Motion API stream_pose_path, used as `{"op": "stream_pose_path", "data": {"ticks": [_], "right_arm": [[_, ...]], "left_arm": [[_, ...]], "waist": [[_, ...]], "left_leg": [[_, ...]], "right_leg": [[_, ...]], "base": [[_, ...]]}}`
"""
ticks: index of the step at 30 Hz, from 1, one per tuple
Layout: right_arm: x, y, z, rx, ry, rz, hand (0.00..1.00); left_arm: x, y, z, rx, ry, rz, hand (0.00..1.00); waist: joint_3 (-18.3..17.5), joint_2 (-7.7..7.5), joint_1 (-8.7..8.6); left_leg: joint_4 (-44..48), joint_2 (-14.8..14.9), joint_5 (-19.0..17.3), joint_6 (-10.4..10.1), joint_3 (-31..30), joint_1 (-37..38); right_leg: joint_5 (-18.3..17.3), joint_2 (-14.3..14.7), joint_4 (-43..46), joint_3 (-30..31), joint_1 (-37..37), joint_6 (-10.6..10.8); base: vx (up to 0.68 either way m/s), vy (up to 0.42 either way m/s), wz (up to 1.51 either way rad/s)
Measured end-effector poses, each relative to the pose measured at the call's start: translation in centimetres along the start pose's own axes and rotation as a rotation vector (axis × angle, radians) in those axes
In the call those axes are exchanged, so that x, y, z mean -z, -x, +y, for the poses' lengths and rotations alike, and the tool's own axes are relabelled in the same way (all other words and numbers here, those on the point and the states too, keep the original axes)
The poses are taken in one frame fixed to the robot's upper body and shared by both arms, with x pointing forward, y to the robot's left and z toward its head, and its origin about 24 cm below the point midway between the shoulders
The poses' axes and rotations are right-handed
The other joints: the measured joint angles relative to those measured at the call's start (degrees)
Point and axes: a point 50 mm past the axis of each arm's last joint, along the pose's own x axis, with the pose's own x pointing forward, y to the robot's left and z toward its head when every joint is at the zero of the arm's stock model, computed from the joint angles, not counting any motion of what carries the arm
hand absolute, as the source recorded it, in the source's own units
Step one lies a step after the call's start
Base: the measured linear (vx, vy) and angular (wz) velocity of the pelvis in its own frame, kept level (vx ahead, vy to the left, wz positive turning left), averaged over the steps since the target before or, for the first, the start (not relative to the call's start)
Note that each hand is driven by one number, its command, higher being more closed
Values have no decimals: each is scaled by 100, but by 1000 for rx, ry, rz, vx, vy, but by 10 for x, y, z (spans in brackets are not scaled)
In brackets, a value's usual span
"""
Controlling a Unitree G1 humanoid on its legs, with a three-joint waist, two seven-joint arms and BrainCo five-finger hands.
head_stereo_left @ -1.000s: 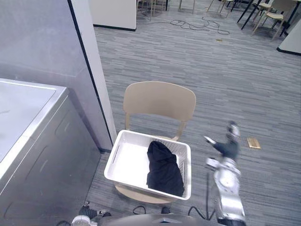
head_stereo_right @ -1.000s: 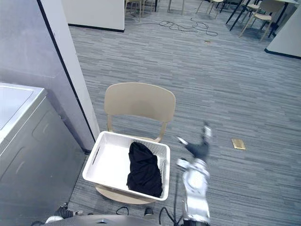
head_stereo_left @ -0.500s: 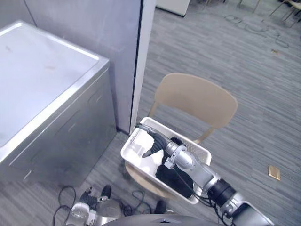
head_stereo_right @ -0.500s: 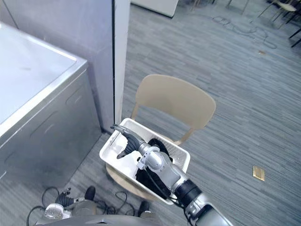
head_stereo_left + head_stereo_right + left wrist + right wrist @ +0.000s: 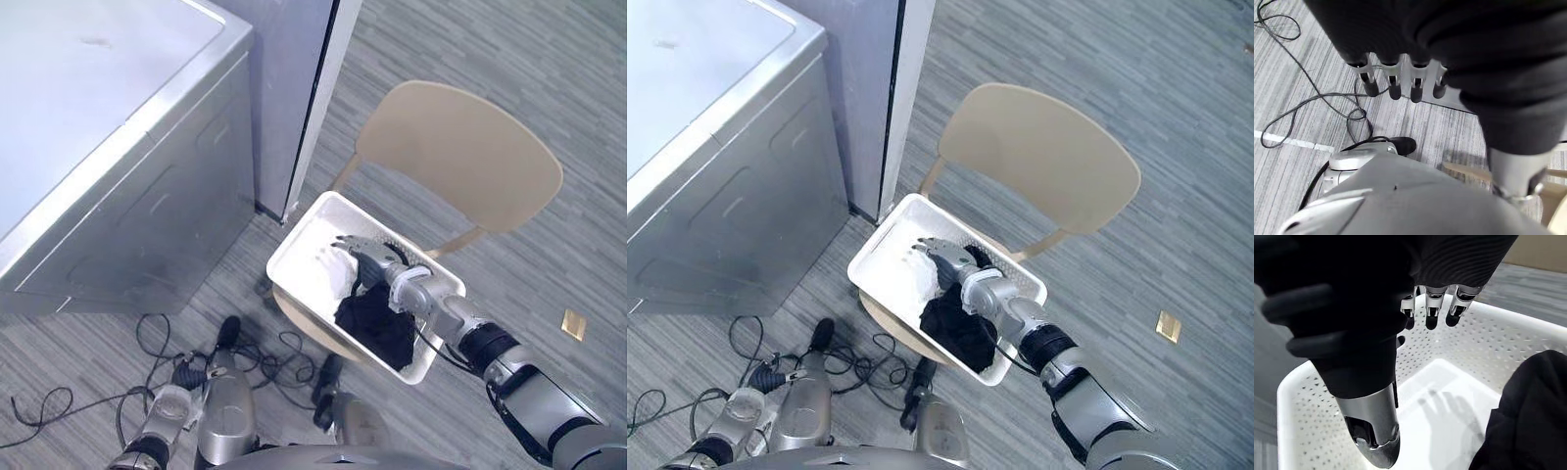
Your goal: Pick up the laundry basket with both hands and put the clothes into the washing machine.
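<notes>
right hand (image 5: 372, 259) hovers straight-fingered over the basket (image 5: 299, 235), holding nothing.

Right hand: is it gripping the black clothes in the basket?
No. The right hand hangs with relaxed fingers over the bare floor of the laundry basket, holding nothing, and the black clothes lie beside it.

The white perforated plastic laundry basket (image 5: 298, 231) is dotted all over with small holes; the crumpled black cloth garment (image 5: 377, 318) lies at its five o'clock end. The beige moulded plastic chair (image 5: 460, 152) is plain. At ten o'clock, the brushed silver-grey metal washing machine (image 5: 88, 117). The grey carpet floor (image 5: 549, 59) is streaked. The right hand (image 5: 377, 262) has silver fingers, dark tips and a dark ribbed cover
</notes>
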Motion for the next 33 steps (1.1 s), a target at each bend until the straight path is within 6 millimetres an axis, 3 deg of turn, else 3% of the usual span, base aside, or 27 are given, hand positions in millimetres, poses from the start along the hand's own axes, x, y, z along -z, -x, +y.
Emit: {"op": "stream_pose_path", "data": {"ticks": [6, 10, 16, 25, 33], "right_arm": [[20, -6, -18, 56, 18, 101, 0], [33, -4, -22, 73, -5, 166, 0], [53, -5, -47, 175, -28, 269, 0], [70, -2, -53, 211, -72, 357, 0], [79, 5, -40, 183, -114, 409, 0]], "left_arm": [[-26, -5, 1, -24, 6, -85, 0], [-35, -7, 1, -32, 18, -105, 0], [-41, -7, 2, -54, 25, -126, 0], [-45, -8, 2, -72, 59, -129, 0], [-52, -9, 1, -73, 75, -144, 0]], "waist": [[264, 115, -49], [407, 187, -51], [530, 263, -72], [600, 352, -72], [626, 399, -88]], "left_leg": [[-99, -9, 144, 9, 0, -192], [-92, -11, 183, 4, -8, -244], [-95, -6, 237, -1, 0, -478], [-89, -11, 269, -7, 13, -661], [-79, -18, 273, -3, 12, -762]], "right_leg": [[11, -42, 175, 17, -329, -14], [10, -50, 207, 13, -368, -15], [11, -59, 367, 78, -726, -39], [20, -69, 428, 138, -953, -50], [17, -78, 464, 146, -1070, -52]], "base": [[-57, -8, -2], [-32, -21, 3], [-53, -30, -6], [-28, -38, -2], [-17, -34, 0]]}}
